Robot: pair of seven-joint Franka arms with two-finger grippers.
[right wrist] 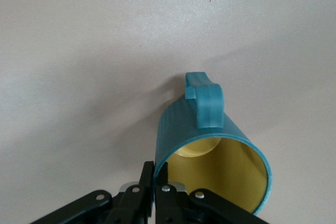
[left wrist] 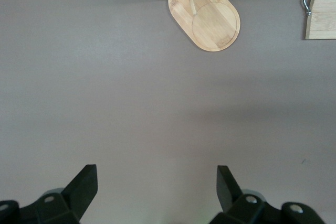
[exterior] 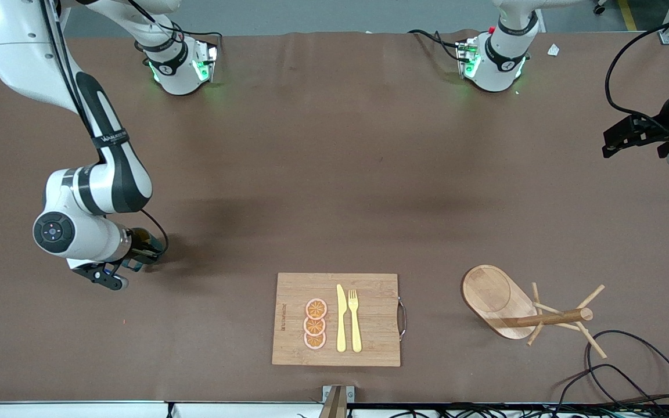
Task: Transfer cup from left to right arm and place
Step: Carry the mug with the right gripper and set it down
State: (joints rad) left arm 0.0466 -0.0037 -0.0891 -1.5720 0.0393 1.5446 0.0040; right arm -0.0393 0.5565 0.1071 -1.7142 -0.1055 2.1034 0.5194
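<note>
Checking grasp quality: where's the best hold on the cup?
On the cup, take the rim wall from the open mouth, one finger inside and one outside, clear of the handle; the wall looks thin enough to pinch. The right gripper grips it so; the left gripper waits open.

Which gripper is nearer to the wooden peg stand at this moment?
Left. The left gripper, open, hangs over bare table at the left arm's end, the peg stand at that same end. The right gripper, shut on the cup, is at the right arm's end.
</note>
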